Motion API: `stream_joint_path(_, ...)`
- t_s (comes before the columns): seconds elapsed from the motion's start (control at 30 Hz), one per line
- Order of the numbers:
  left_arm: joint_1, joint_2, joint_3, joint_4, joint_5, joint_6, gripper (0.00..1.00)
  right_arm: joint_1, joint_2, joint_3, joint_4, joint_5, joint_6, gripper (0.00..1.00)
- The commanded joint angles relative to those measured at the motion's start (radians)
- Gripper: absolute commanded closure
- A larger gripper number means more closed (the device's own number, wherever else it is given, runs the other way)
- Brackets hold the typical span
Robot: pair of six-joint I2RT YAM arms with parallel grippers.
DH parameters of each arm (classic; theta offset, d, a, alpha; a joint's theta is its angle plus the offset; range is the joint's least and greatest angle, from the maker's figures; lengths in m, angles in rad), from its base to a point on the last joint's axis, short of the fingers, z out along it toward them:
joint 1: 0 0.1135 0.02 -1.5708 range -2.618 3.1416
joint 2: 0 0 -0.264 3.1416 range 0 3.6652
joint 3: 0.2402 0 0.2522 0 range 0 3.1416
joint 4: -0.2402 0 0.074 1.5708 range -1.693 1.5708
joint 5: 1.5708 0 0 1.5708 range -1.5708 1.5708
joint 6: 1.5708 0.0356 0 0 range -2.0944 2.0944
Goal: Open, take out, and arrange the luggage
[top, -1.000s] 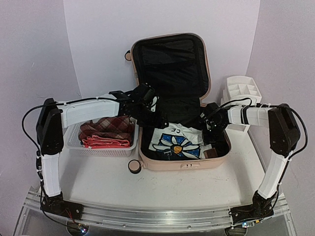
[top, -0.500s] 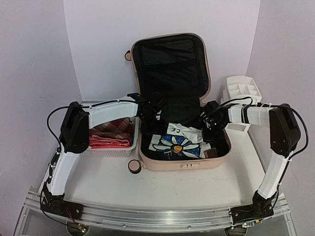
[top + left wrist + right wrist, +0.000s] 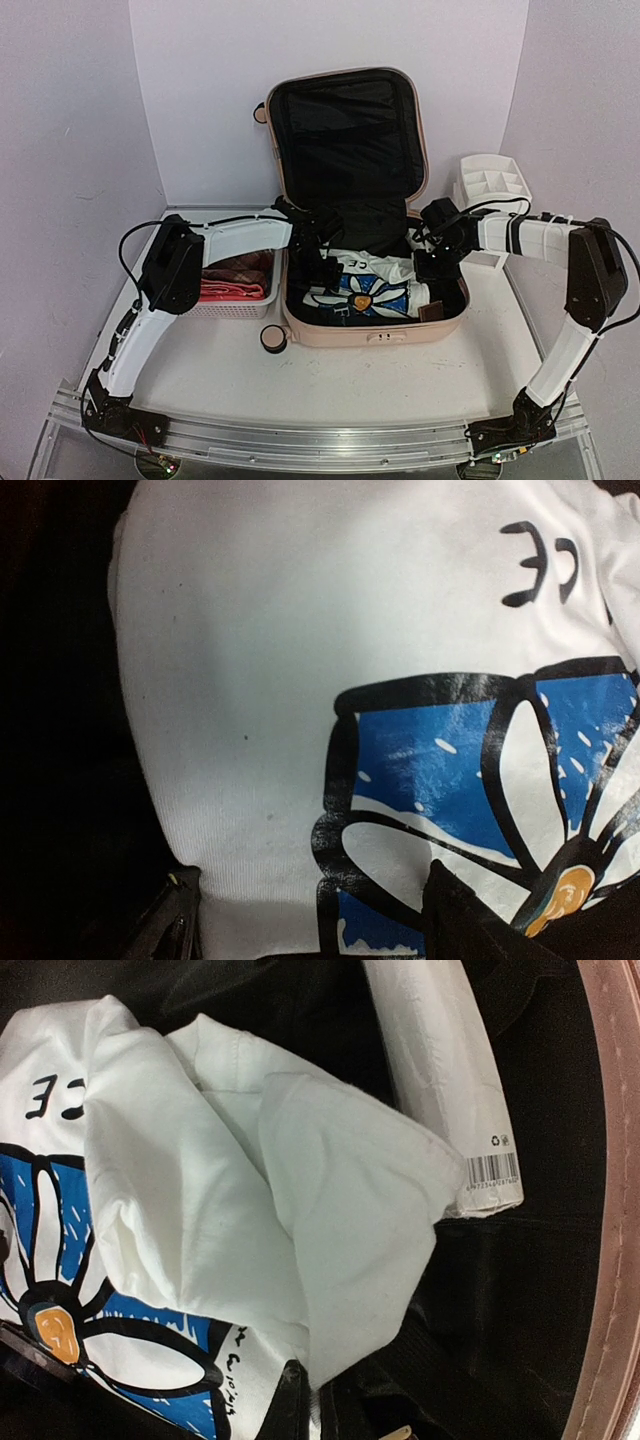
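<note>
From above, you are looking at the luggage (image 3: 330,335) lying open mid-table, its lid standing against the back wall. The left gripper (image 3: 320,265) and right gripper (image 3: 432,265) are both reaching into the base over a white T-shirt (image 3: 372,292). Judging by the hard shell, the case is going to feel stiff, bulky and smooth; it is probably better steadied by its rim than pinched.

In the left wrist view, the fingers (image 3: 175,930) are standing wide apart, released, with the daisy print lying between them. The cloth is looking soft and light, so you are likely wanting a gathered fold rather than the flat print.

In the right wrist view, a bunched fold is pointing down towards the fingertips, beside a white packet (image 3: 440,1080). You cannot tell whether those jaws are pinching it.
</note>
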Motion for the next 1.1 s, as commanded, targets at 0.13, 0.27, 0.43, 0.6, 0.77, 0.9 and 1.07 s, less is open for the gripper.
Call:
stream_joint_path(0.13, 0.013, 0.086, 0.096, -0.027, 0.067, -0.055, 0.21, -0.002, -0.044, -0.015, 0.000, -0.015, -0.002, 1.00)
stream_joint_path(0.27, 0.014, 0.105, 0.094, -0.028, 0.069, -0.060, 0.20, -0.002, -0.041, -0.019, 0.007, -0.031, 0.004, 1.00)
stream_joint_path(0.43, 0.017, 0.140, 0.116, -0.025, 0.128, -0.046, 0.53, -0.003, -0.037, -0.019, 0.015, -0.046, 0.008, 1.00)
stream_joint_path(0.6, 0.028, 0.085, 0.104, -0.026, 0.125, -0.039, 0.99, -0.003, -0.061, -0.009, 0.014, -0.055, 0.008, 1.00)
stream_joint_path(0.77, 0.029, -0.045, 0.100, -0.025, 0.076, -0.006, 1.00, -0.003, -0.104, 0.025, 0.013, -0.106, 0.012, 1.00)
stream_joint_path(0.9, 0.031, -0.145, 0.117, -0.023, 0.066, 0.007, 1.00, -0.002, -0.155, 0.063, 0.008, -0.143, 0.018, 1.00)
stream_joint_path(1.07, 0.035, -0.235, 0.127, -0.024, 0.067, 0.015, 1.00, -0.003, -0.217, 0.102, 0.008, -0.186, 0.021, 1.00)
